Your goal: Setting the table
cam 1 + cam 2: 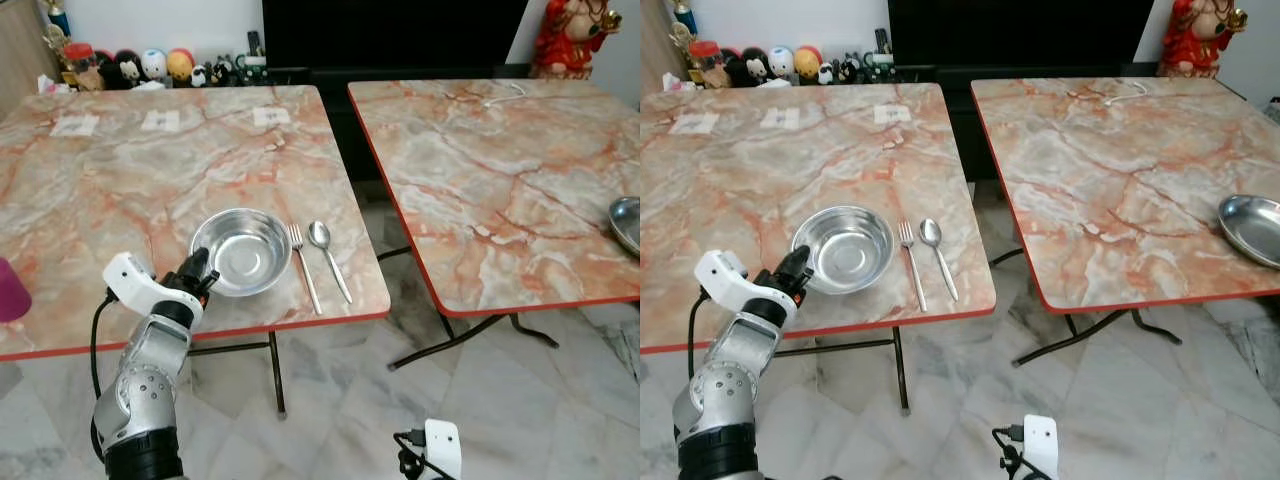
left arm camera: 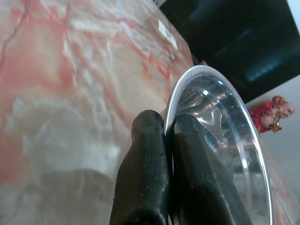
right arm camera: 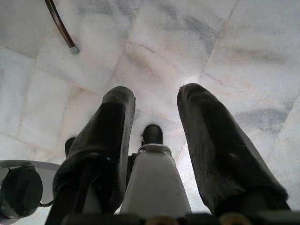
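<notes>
Two square marble-patterned tabletops with red edging, side by side on a pale marble-tiled floor (image 1: 330,400); dark cabinet and a row of small figurines (image 1: 150,66) along the back wall.

Left gripper (image 1: 200,272) at the near edge of the left tabletop (image 1: 120,180), black fingers (image 2: 150,178) clenched on the near-left rim of a shiny round stainless-steel bowl (image 1: 241,251), one finger inside the rim, one outside. Bowl resting flat, close to the near edge, right of the centre of that tabletop. Silver fork (image 1: 304,266) just beside the bowl on its right, silver spoon (image 1: 330,259) just beside the fork, both lying parallel with heads toward the far edge. Three white paper slips (image 1: 160,121) in a line near the far edge. Magenta object (image 1: 12,290) cut off at the left edge, identity unclear.

Right gripper (image 3: 157,110) hanging low over the floor, fingers spread apart, grasping nothing; a table-leg foot (image 3: 72,48) nearby.

Second shiny steel dish (image 1: 1252,227) at the right edge of the right tabletop (image 1: 1120,180), toward the near corner. White cord (image 1: 1127,92) near its far edge. Red-and-gold statue (image 1: 572,35) beyond the far right corner.
</notes>
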`<state>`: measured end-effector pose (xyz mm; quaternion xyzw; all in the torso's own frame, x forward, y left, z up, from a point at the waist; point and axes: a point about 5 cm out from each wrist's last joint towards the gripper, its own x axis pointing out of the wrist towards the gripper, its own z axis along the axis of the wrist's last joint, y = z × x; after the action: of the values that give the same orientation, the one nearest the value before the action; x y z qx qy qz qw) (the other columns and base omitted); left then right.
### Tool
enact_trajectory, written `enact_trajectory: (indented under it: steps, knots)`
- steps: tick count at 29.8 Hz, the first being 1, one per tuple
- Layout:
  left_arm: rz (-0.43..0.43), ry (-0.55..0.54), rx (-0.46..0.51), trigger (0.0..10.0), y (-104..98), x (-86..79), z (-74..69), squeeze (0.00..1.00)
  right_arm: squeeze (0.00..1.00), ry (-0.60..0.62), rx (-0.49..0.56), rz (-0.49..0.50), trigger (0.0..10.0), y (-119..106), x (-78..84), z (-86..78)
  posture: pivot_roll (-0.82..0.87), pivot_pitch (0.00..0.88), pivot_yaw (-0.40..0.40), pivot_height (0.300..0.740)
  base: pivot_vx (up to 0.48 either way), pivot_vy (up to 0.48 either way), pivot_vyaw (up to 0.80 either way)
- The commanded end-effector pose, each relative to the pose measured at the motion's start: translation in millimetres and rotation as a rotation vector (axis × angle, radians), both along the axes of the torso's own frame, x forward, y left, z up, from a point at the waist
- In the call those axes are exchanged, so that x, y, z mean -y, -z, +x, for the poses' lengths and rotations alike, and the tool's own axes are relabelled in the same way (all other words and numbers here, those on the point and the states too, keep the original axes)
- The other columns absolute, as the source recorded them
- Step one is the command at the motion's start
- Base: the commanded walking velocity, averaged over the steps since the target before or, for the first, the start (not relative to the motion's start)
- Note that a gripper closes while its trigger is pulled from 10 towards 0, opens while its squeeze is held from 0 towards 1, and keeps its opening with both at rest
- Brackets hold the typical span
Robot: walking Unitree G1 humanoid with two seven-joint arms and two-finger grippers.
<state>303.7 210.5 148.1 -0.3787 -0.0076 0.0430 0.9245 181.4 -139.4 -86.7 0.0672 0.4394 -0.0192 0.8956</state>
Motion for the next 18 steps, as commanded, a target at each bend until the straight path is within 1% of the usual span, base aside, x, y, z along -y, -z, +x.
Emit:
enact_trajectory:
  steps: [1, 3, 4, 5, 7, 11, 14, 18]
  knots:
    - [0.022, -0.041, 0.035, 10.0, -9.8, -4.7, -0.8, 0.00, 0.00, 0.001, -0.016, -0.006, 10.0, 1.7, 1.7, -3.2, 0.13, 0.000, -0.053, 0.740, 0.000, 0.000, 0.00]
    - [0.041, -0.050, 0.035, 10.0, -10.9, -6.5, -1.0, 0.00, 0.00, 0.001, -0.015, -0.006, 10.0, 1.6, 1.8, -2.9, 0.13, 0.000, -0.055, 0.740, 0.000, 0.000, 0.00]
    - [0.089, -0.041, 0.025, 10.0, -11.2, -6.8, -1.1, 0.00, 0.00, 0.001, -0.015, -0.006, 10.0, 1.5, 1.9, -2.7, 0.13, 0.002, -0.055, 0.740, 0.000, 0.000, 0.00]
    - [0.104, -0.037, 0.028, 10.0, -11.7, -6.6, -1.2, 0.00, 0.00, 0.001, -0.015, -0.007, 10.0, 1.5, 1.9, -2.7, 0.13, 0.002, -0.055, 0.740, 0.000, -0.285, 0.00]
    - [0.126, -0.039, 0.025, 10.0, -12.5, -7.1, -1.3, 0.00, 0.00, 0.001, -0.015, -0.007, 10.0, 1.4, 1.9, -2.4, 0.14, 0.005, -0.054, 0.740, 0.000, -0.386, 0.00]
    - [0.135, -0.042, 0.020, 10.0, -13.2, -7.2, -1.2, 0.00, 0.00, 0.001, -0.013, -0.006, 10.0, 1.1, 1.4, -1.9, 0.14, 0.010, -0.051, 0.740, 0.000, -0.469, 0.00]
    - [0.142, -0.042, 0.017, 10.0, -13.5, -6.6, -0.5, 0.00, 0.00, -0.010, 0.000, -0.029, 10.0, 0.2, 2.0, -0.6, 0.14, 0.010, -0.051, 0.740, 0.000, -0.466, 0.00]
    - [0.149, -0.039, 0.016, 10.0, -14.0, -6.1, 0.5, 0.00, 0.00, -0.001, 0.008, -0.027, 10.0, -0.3, 1.5, 0.0, 0.13, 0.012, -0.047, 0.740, 0.000, -0.461, 0.74]
